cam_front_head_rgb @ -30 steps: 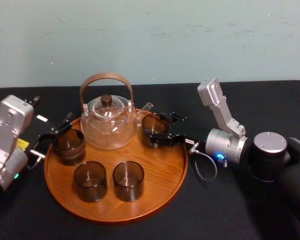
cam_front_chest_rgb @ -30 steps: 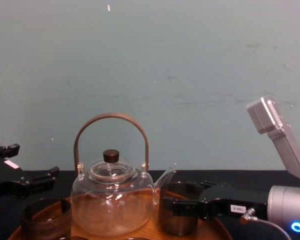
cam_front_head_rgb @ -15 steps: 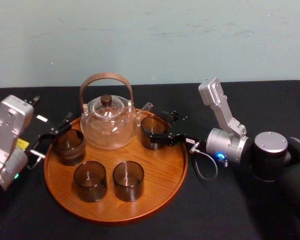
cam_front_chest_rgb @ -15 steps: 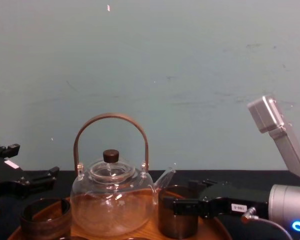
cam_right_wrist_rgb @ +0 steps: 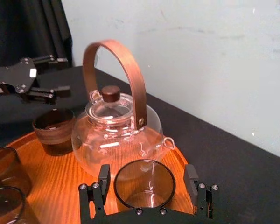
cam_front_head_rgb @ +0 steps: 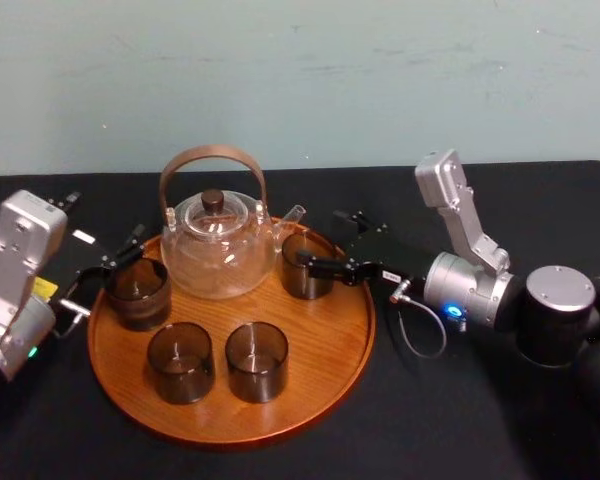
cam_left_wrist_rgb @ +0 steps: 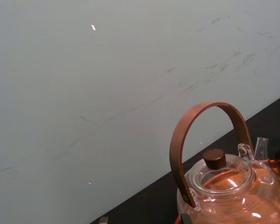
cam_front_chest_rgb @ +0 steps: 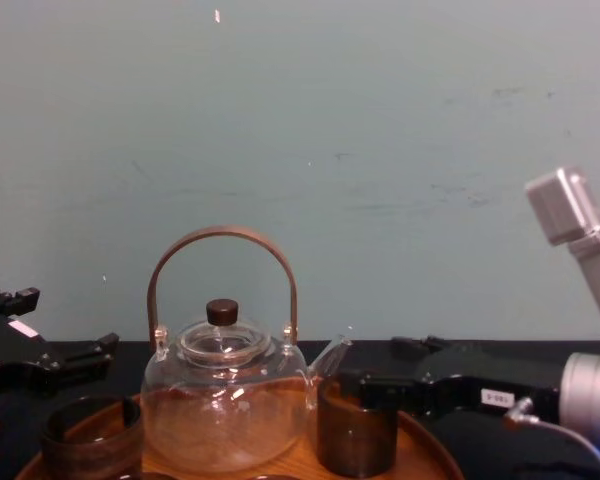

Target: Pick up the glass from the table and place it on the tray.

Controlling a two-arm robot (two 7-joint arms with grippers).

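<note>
Head view shows the black table (cam_front_head_rgb: 450, 430) carrying the round wooden tray (cam_front_head_rgb: 325, 350), with the clear teapot (cam_front_head_rgb: 218, 248) at its back. The right gripper (cam_right_wrist_rgb: 148, 173) reaches in over the tray's right rim. Its fingers are spread to either side of the glass (cam_front_head_rgb: 303, 280) with a gap on each side, gripping nothing. That glass stands upright on the tray, just beside the teapot's spout. The left gripper (cam_right_wrist_rgb: 61, 74) sits at the tray's left edge, fingers apart, near another dark glass (cam_front_head_rgb: 137, 292). Two more glasses (cam_front_head_rgb: 180, 362) stand side by side at the tray's front.
</note>
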